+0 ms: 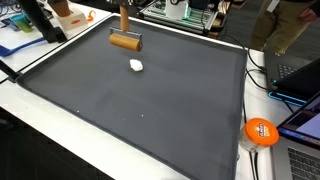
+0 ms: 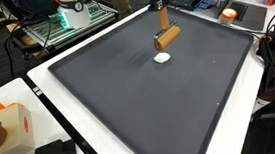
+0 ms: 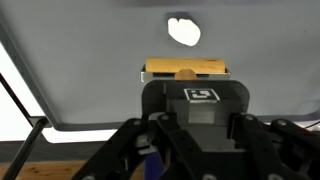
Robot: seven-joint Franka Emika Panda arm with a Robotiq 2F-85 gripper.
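Gripper (image 3: pixel 186 84) is clamped tight on the wooden tool (image 1: pixel 125 41), which is held above and to one side of the white lump (image 1: pixel 136 65), not touching it. Tool's probably best kept level and moved slowly so the lump isn't flicked away

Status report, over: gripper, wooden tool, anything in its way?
Gripper shut on wooden tool, at its handle. Tool head well above mat, no contact. White lump below and to one side of head, apart.
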